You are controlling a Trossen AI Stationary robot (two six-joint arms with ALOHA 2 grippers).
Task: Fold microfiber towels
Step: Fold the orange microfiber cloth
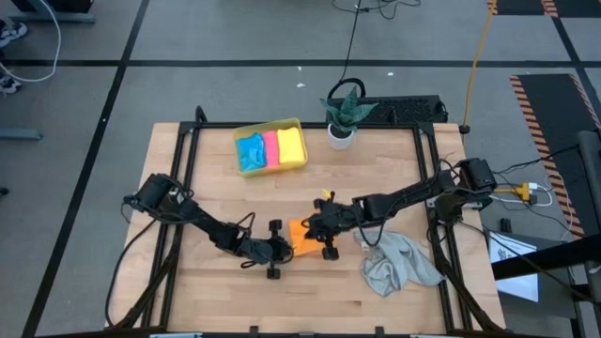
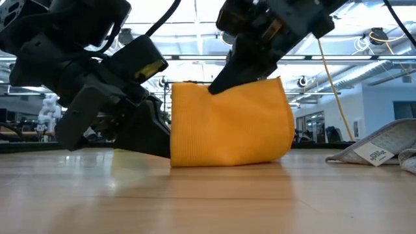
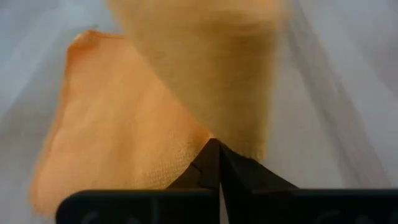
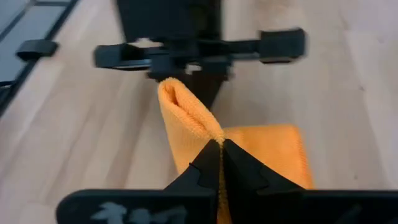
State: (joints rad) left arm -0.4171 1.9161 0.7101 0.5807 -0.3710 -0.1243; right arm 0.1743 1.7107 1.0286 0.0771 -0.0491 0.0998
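Orange towel [image 1: 302, 234] clamped between both hands [image 1: 282, 248] [image 1: 322, 228]; three towels [image 1: 269, 149] in tray [image 1: 268, 126].

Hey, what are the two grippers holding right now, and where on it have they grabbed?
Both hold the orange towel. The left gripper is shut on its edge near the table; the right gripper pinches the raised top edge of the fold.

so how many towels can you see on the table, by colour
orange microfiber towel, pinched by both tools: 1
light grey microfiber towel, crumpled on the table: 1
bright blue microfiber towel, in the yellow plastic tray: 1
pink microfiber towel, in the tray: 1
yellow microfiber towel, in the tray: 1
total: 5
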